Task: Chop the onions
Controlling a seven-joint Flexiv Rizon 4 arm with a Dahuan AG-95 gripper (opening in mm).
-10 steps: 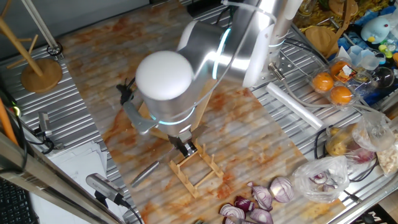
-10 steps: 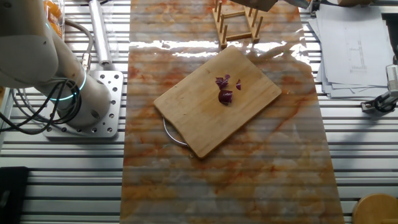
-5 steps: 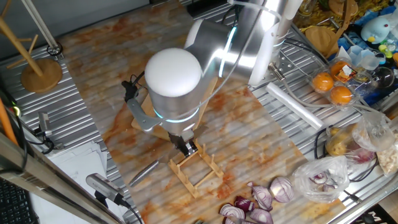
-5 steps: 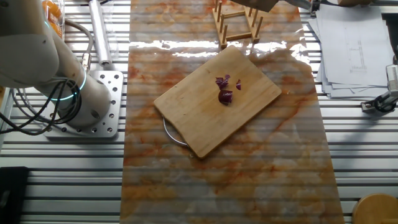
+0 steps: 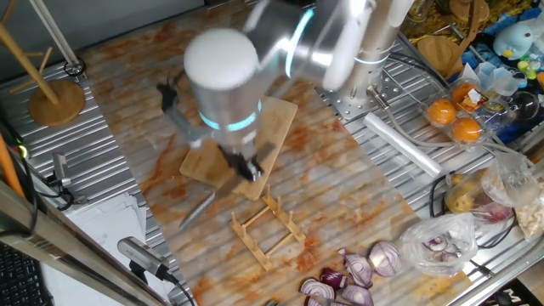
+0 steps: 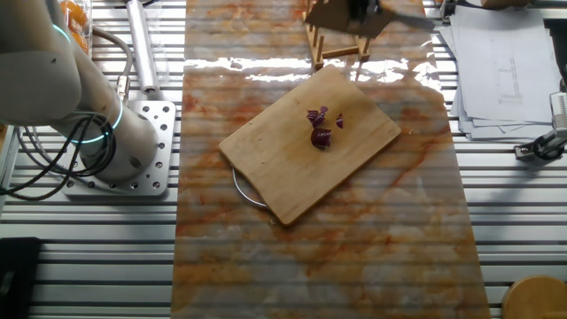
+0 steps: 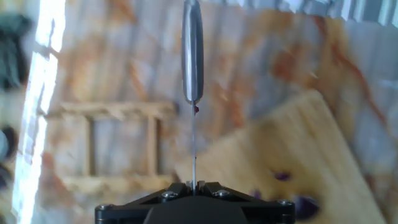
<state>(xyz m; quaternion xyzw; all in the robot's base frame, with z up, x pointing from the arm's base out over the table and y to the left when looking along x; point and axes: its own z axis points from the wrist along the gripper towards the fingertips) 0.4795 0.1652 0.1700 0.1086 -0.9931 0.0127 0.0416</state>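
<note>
The onions (image 6: 321,128) are a few small dark red-purple pieces lying on the wooden cutting board (image 6: 301,168). In the hand view they show blurred at the lower right (image 7: 283,176) on the board (image 7: 298,143). In one fixed view the arm hides them. My gripper (image 7: 194,185) is shut on a knife (image 7: 192,56), seen edge-on, its thin blade between the jaws and its grey handle pointing away. In one fixed view the gripper (image 5: 246,167) hangs over the board's near corner (image 5: 276,119), with the knife (image 5: 197,210) sticking out to the lower left.
A small wooden rack (image 5: 268,229) stands beside the board, also in the hand view (image 7: 112,146). Halved red onions (image 5: 357,276), a clear bag with purple scraps (image 5: 442,242) and oranges (image 5: 455,119) lie at the right. A wooden stand (image 5: 55,98) is at the left.
The arm has swung back from the rack toward the cutting board, carrying the knife with it. The onion pieces and the board have not moved.
</note>
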